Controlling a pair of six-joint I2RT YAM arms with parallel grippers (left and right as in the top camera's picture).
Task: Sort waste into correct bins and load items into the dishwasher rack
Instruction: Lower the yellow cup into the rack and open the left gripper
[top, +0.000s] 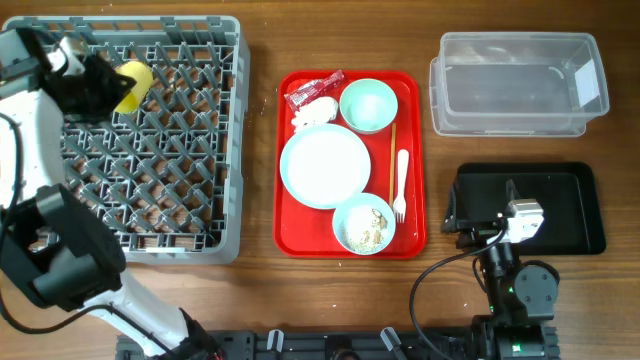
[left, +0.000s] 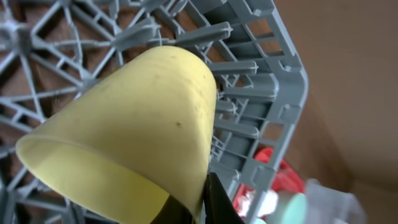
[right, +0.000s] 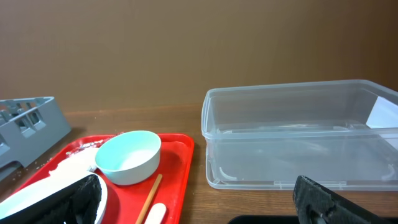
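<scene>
One small yellow plastic cup (left: 130, 130), tilted above the far-left pegs of the big grey plastic dishwasher rack (top: 238, 140), is clamped in the left gripper (top: 105, 85), apparently by its rim. It looks light, stiff and slick, so the rim wall is the best hold. The right gripper (top: 522, 217) gapes wide, empty.

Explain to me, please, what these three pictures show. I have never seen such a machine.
It is a robot with two arms at a wooden table. One picture looks down from above; the other two come from small cameras on the wrists. The left claw is shut on a yellow cup over the grey rack. The right claw is open and empty, above the black tray, beside a clear tub. On the red tray lie a plate, an empty bowl, a bowl with food scraps, a fork, chopsticks, a wrapper and a napkin.
</scene>
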